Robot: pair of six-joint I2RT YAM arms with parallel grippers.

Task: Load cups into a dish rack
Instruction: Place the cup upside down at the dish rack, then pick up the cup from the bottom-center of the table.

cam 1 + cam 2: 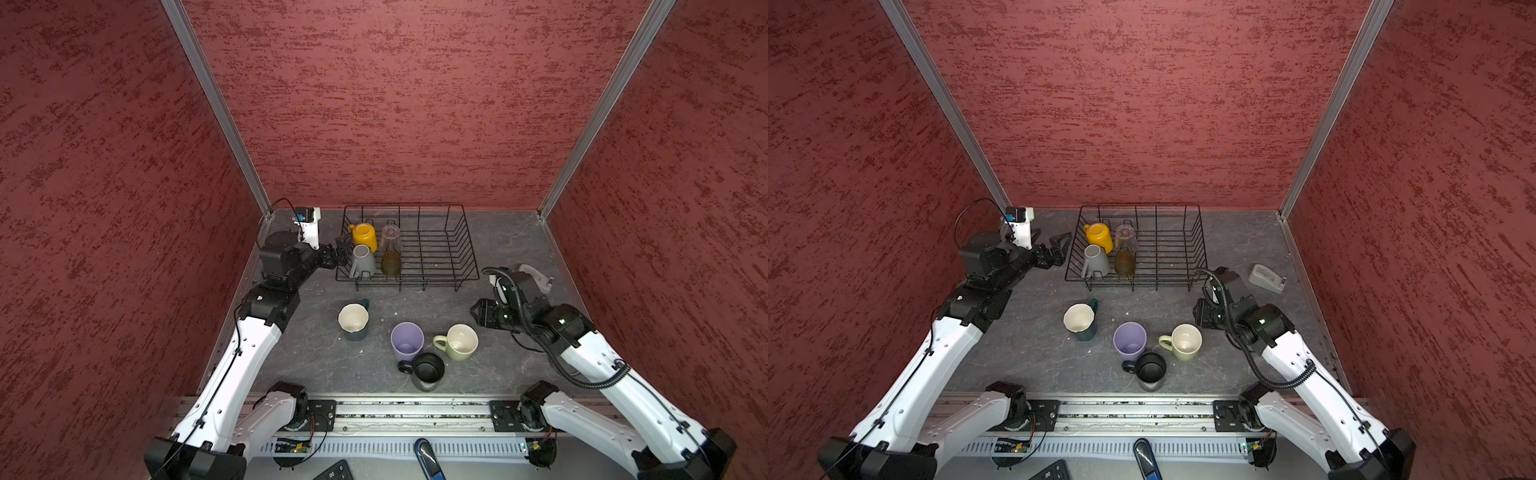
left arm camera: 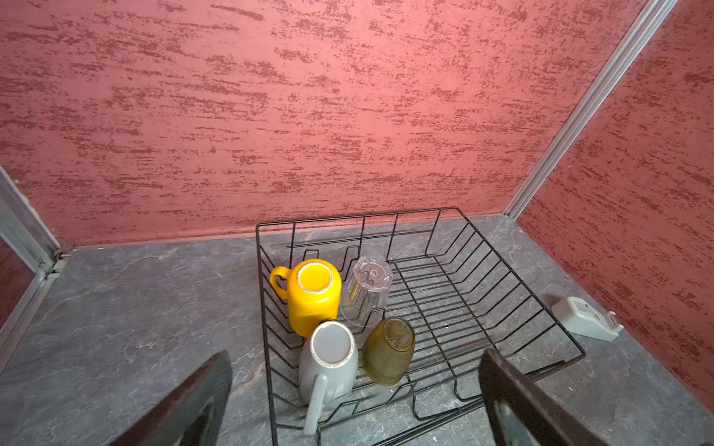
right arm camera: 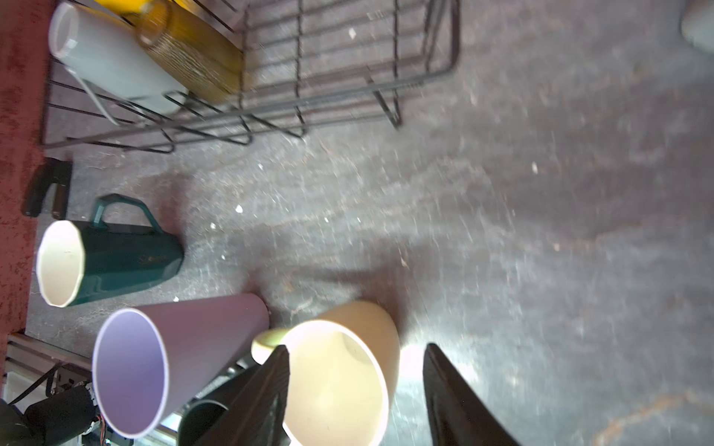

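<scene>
The upright pale green mug (image 1: 457, 341) stood nearest the right arm, its rim wall not yet between the fingers of the part-open, empty right gripper (image 3: 357, 347) (handle turned away). Beyond stood the dish rack (image 1: 465, 245). The left gripper (image 1: 341, 251) gaped wide beside it, holding nothing.

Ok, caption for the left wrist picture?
Yellow mug, grey mug, clear glass and amber glass upside down in the rack, left gripper open.

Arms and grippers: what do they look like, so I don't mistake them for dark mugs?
Both arms, left arm and right arm, have white shells with black joints. The left gripper and right gripper are black with tapered fingers. A thin black cable runs along the left; a black ribbed hose loops along the right.
</scene>
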